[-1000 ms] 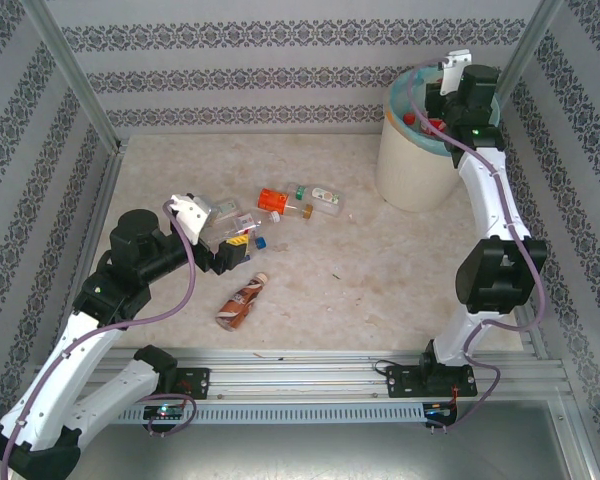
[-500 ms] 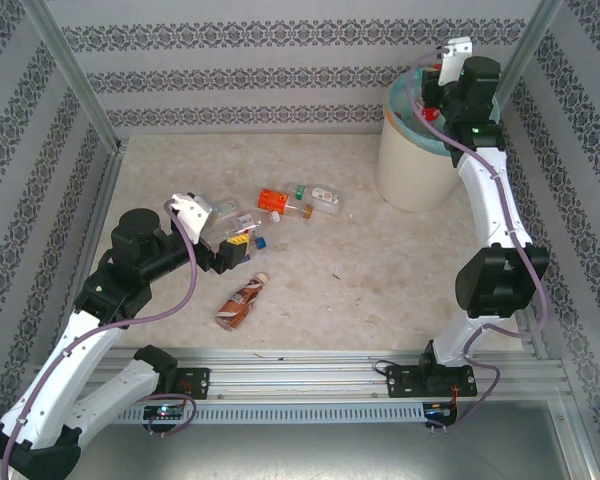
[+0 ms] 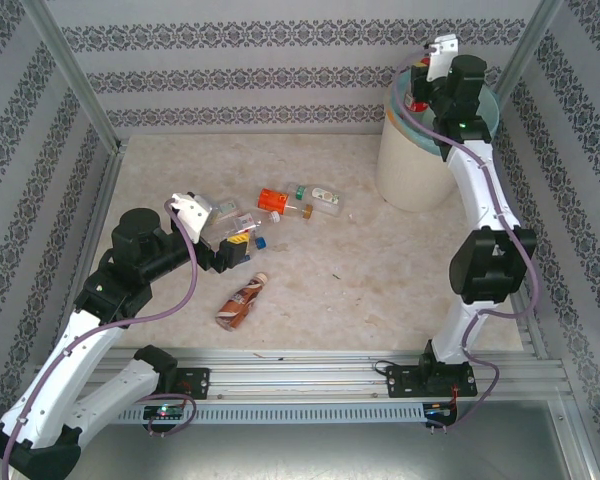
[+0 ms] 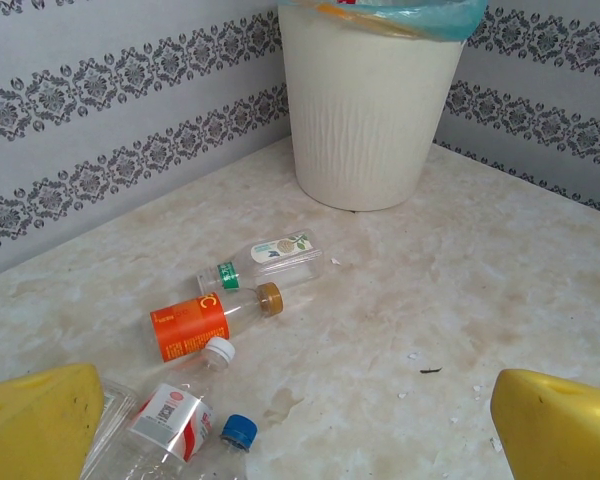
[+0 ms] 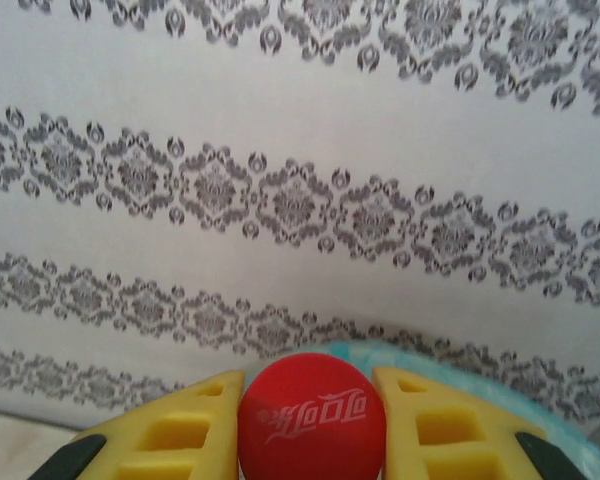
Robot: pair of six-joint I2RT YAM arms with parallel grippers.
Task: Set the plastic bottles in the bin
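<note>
Right wrist: right end effector [image 5: 311, 398] snug around red-capped bottle [image 5: 312, 420]

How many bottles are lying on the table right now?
5: brown bottle near the arms' bases, orange-labelled bottle, green-labelled bottle beside it, white-capped bottle and blue-capped bottle by the left arm. Others may be hidden beneath that arm.

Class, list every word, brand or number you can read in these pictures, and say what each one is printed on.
"C": large letter on the orange-labelled bottle.
White script in the Coca-Cola style, letters not clear: on the red cap.
Green-labelled bottle and red-and-white-labelled bottle: print too small to read.
</note>
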